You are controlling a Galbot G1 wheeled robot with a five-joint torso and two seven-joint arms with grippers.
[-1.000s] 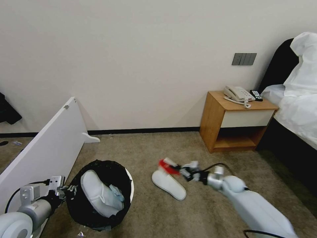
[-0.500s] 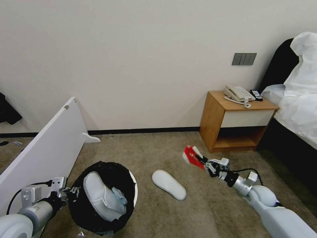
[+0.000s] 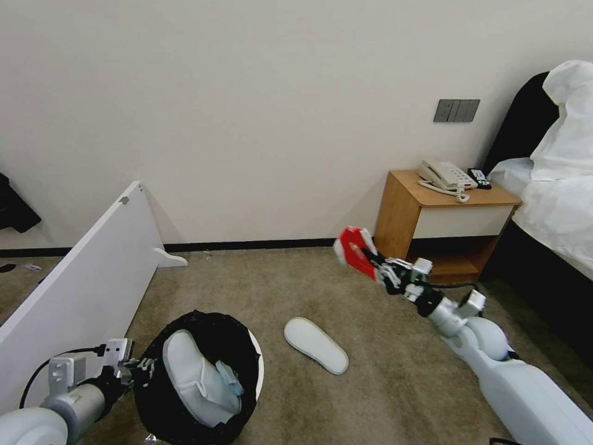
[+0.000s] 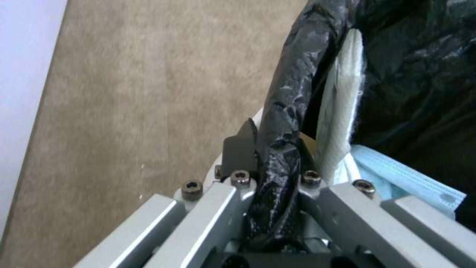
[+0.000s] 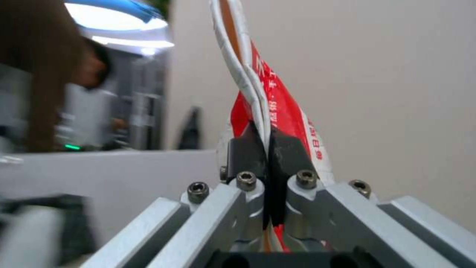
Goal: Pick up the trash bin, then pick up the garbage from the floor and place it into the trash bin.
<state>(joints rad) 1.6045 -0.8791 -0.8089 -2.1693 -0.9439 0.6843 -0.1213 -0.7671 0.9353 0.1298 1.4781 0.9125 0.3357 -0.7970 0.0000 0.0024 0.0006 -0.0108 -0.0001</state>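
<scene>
The trash bin (image 3: 201, 377) sits low on the robot's left, its black bag folded over the rim, with one white slipper (image 3: 197, 377) and a pale blue face mask (image 4: 411, 182) inside. The left gripper (image 3: 141, 369) is clamped on the bin's left rim; the left wrist view shows its fingers (image 4: 240, 149) closed tight with bag and rim pinched between them. A second slipper (image 3: 315, 344) lies flat on the tan carpet (image 3: 278, 284), just right of the bin and apart from it. Above and to its right, the right gripper (image 3: 377, 267) is raised in the air, jaws closed on a red-and-white carton (image 3: 353, 250), which the right wrist view shows squeezed flat between the pads. A white board (image 3: 86, 278) leans along the left, close beside the bin. A wooden nightstand (image 3: 441, 228) and a bed (image 3: 556, 204) close off the right. Open carpet lies between bin and nightstand, up to the wall (image 3: 247, 111).
</scene>
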